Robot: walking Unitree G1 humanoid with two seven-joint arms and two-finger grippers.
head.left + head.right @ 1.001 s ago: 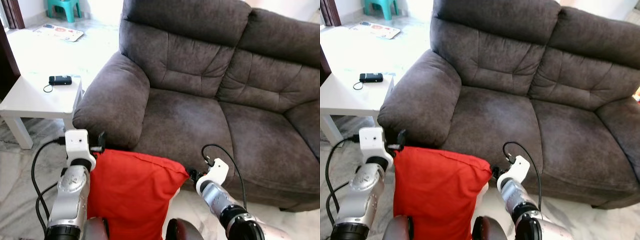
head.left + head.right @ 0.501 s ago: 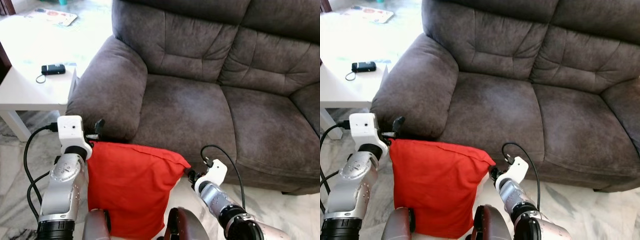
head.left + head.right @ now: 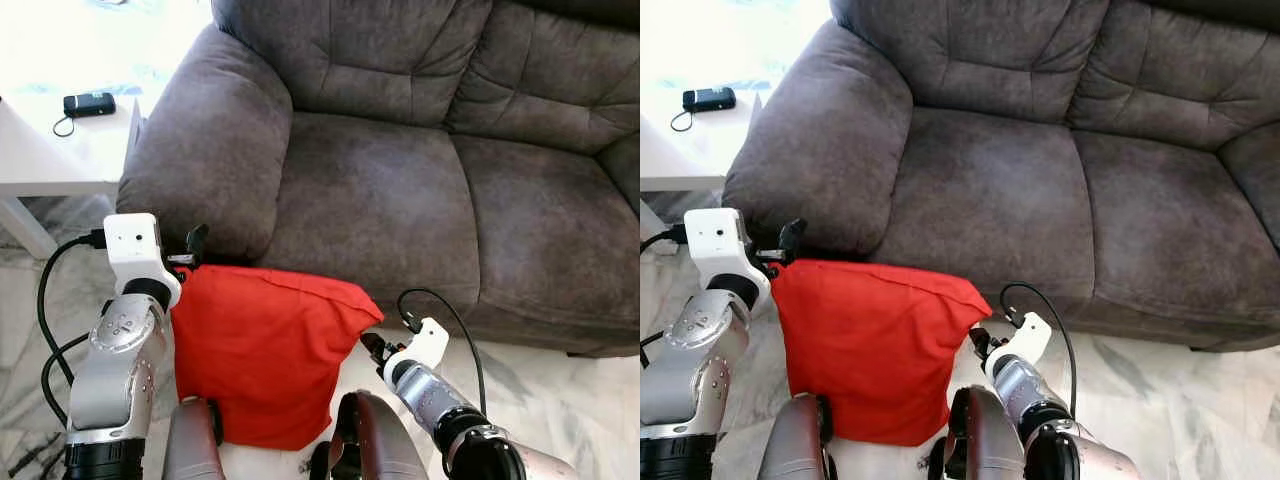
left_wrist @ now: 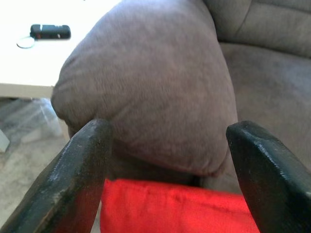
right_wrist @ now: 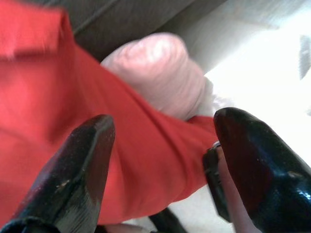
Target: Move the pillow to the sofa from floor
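The red pillow (image 3: 265, 355) stands upright on the marble floor (image 3: 560, 385), just in front of the grey sofa (image 3: 400, 190), under its left armrest (image 3: 200, 150). The 2 grippers are at its upper corners. The left gripper (image 3: 195, 250) is at the top left corner; in the left wrist view its 2 fingers (image 4: 80, 179) are spread wide, with the top edge of the pillow between them and the armrest beyond. The right gripper (image 3: 370, 345) is at the top right corner; its fingers (image 5: 77, 174) are also spread, with red cloth between them, and the blur makes it hard to see if they touch it. A white table (image 3: 40, 160) stands beside the armrest with a small black device (image 3: 88, 103) on it.
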